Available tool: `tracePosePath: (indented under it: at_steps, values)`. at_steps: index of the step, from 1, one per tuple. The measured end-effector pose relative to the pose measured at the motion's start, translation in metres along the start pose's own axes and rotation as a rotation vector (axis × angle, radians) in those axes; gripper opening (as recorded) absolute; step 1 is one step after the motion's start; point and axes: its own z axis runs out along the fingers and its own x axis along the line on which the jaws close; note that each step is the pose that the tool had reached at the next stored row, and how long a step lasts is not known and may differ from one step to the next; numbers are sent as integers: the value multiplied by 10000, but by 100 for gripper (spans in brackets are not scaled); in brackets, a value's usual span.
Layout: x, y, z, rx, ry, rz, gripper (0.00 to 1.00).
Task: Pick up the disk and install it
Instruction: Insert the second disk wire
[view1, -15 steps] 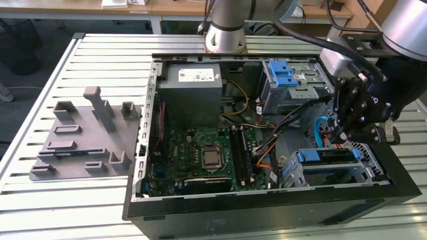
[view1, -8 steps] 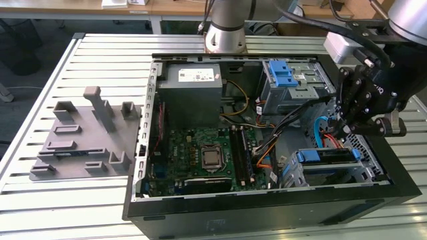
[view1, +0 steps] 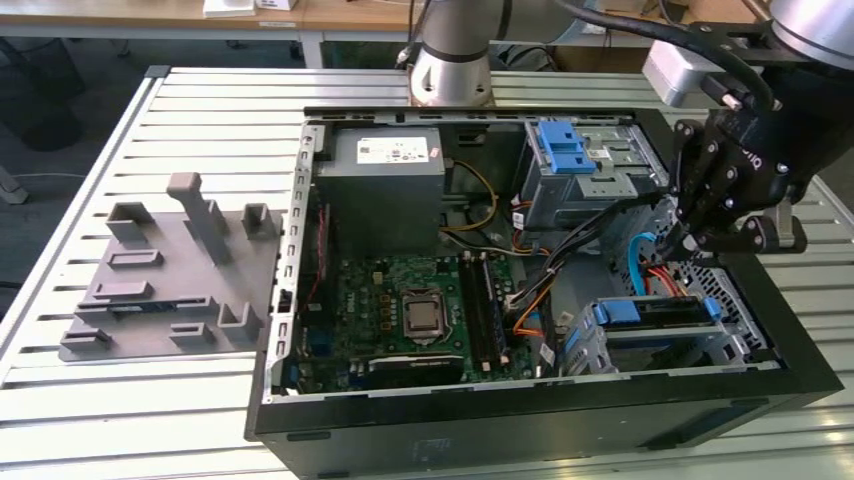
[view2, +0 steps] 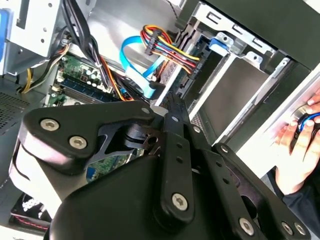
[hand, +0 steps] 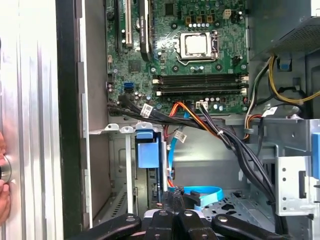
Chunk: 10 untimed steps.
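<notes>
The disk (view1: 654, 312), dark with blue side rails, lies in the lower drive cage at the near corner of the open computer case (view1: 534, 420), on the exterior view's right. In the first wrist view the disk's blue rail end (hand: 147, 152) shows inside that cage. My black gripper (view1: 689, 248) hangs just above the cage among the loose cables. Its fingers (hand: 161, 220) stand close together, shut, right beside the blue flat cable (hand: 205, 192) and the coloured power leads (view2: 170, 50). Whether they pinch anything is hidden.
A grey power supply box (view1: 380, 185), the motherboard (view1: 414, 310) and an upper drive cage with a blue latch (view1: 574, 160) fill the case. A grey fixture plate (view1: 160, 280) lies on the slatted table. A person's hand (view2: 300, 135) holds a small round object beside the case.
</notes>
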Motion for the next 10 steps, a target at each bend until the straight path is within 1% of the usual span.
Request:
tracePosePath:
  at_steps: [3, 10]
  values:
    - [-33, 5, -30, 0, 0, 0, 11]
    - [-97, 8, -69, 0, 0, 0, 11]
